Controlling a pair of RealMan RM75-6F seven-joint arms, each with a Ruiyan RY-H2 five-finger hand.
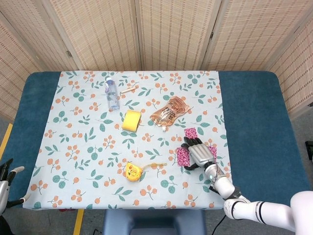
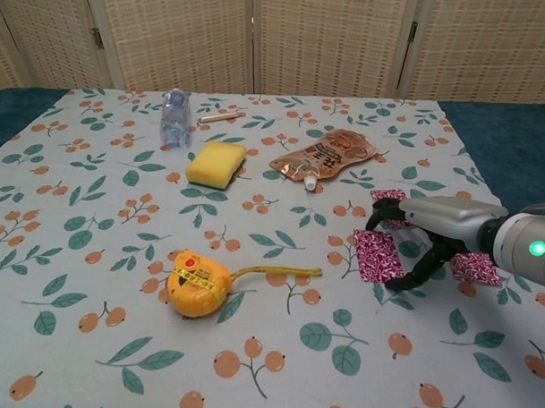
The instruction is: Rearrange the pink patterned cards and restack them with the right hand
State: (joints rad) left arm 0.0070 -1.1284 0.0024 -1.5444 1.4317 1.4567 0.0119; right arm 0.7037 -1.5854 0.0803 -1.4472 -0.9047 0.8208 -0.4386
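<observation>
Three pink patterned cards lie flat and apart on the floral cloth at the right. One card (image 1: 190, 132) (image 2: 389, 196) is farthest back, one (image 1: 182, 156) (image 2: 377, 256) lies nearer and to the left, and one (image 1: 212, 150) (image 2: 475, 267) sits to the right. My right hand (image 1: 198, 152) (image 2: 426, 231) arches over the gap between them with its fingers apart. Its thumb tip meets the right edge of the near-left card, and its fingertips reach the far card. It holds nothing. My left hand (image 1: 8, 177) hangs off the table's lower-left corner, fingers spread, seen only in the head view.
A yellow tape measure (image 1: 131, 171) (image 2: 196, 282) with its tape pulled out lies left of the cards. Further back are a yellow sponge (image 1: 131, 120) (image 2: 217, 163), a brown pouch (image 1: 169, 111) (image 2: 323, 157), a small bottle (image 1: 112, 92) (image 2: 173, 116) and a wooden stick (image 1: 129, 89).
</observation>
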